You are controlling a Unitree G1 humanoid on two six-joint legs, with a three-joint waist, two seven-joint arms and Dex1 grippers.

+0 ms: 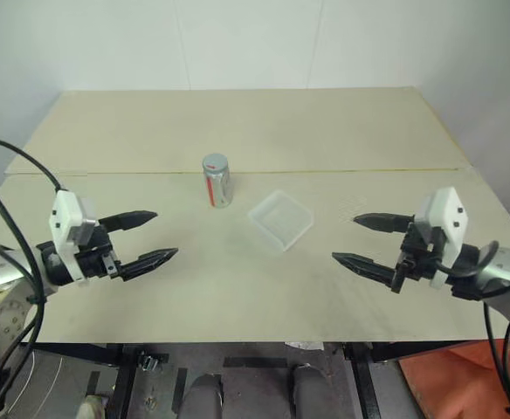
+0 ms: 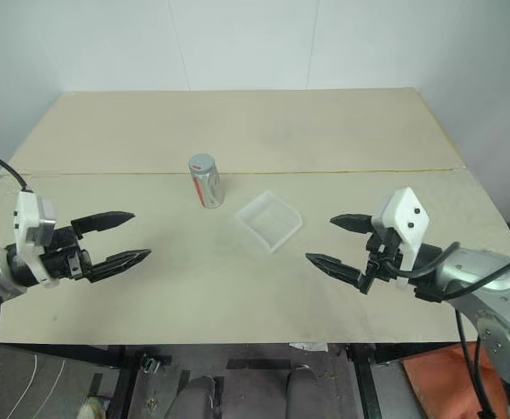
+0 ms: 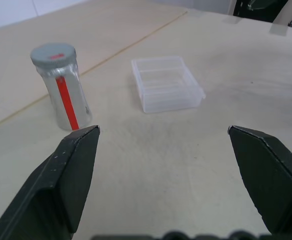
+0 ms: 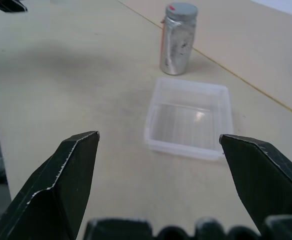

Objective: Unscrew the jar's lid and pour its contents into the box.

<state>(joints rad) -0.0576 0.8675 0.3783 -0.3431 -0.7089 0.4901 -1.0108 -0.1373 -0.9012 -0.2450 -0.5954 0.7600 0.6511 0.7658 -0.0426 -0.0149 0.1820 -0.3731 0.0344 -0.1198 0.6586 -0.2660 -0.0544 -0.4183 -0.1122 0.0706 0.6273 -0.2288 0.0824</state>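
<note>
Jar (image 1: 217, 182): upright mid-surface, lid (image 1: 215, 163) on, box (image 1: 280, 219) just right for pouring
Left gripper (image 1: 147, 236), right gripper (image 1: 370, 241): I hold both fingers spread wide, empty, flanking near

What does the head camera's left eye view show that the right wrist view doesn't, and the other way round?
Left eye view: both arms from above, jaws open, the whole table and the wall behind. Right wrist view: a low, close look between its own open jaws into the box, apparently empty. Both: the upright jar, grey lid on, standing beside the box without touching.
</note>
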